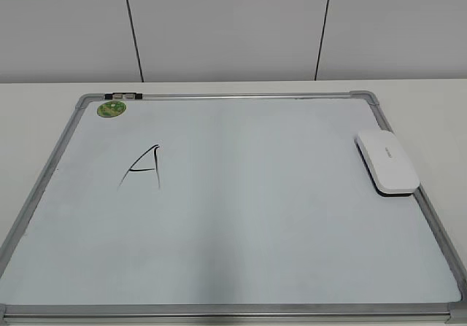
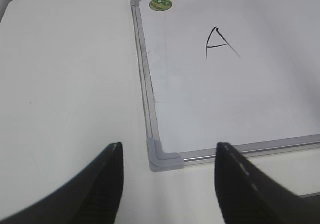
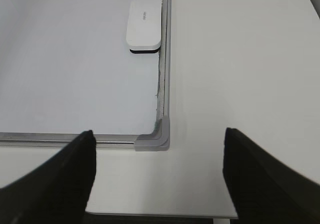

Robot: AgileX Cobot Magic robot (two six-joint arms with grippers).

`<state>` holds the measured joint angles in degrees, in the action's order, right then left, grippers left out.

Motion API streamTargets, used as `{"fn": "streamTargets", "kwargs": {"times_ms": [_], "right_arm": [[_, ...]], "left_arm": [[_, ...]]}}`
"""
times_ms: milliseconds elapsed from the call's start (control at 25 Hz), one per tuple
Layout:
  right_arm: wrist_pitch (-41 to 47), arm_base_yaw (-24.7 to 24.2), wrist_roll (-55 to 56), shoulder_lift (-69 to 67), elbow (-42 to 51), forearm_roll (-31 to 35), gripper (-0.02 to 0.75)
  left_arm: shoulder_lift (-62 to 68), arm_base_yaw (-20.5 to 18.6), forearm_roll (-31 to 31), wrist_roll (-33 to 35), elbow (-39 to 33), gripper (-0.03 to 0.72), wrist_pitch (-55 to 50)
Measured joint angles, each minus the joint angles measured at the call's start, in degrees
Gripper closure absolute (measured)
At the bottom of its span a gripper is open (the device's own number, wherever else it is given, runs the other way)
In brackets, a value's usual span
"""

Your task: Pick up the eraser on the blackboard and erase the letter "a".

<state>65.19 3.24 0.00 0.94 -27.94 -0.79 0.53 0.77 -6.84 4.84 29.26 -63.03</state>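
The blackboard (image 1: 277,216) is a white board with a silver-grey frame, lying flat on the table. The white eraser (image 1: 387,161) lies on it at the right edge, also in the right wrist view (image 3: 144,25). An angular uppercase "A" (image 1: 144,167) in black marker is on the board's left half, also in the left wrist view (image 2: 220,42). No lowercase "a" shows on the board. My left gripper (image 2: 169,146) is open and empty over the board's near left corner. My right gripper (image 3: 158,132) is open and empty over the near right corner, well short of the eraser. Neither gripper shows in the exterior view.
A green round sticker (image 1: 112,109) sits at the board's far left corner, next to a small metal clip (image 1: 122,95) on the frame. The white table (image 1: 44,96) extends left and right of the board. A grey panelled wall stands behind.
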Motion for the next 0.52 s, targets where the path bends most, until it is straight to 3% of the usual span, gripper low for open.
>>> {"fn": "streamTargets", "kwargs": {"times_ms": [520], "right_arm": [[0.0,0.0,0.0,0.0,0.0,0.0,0.151]], "left_arm": [[0.0,0.0,0.0,0.0,0.0,0.299,0.0]]}}
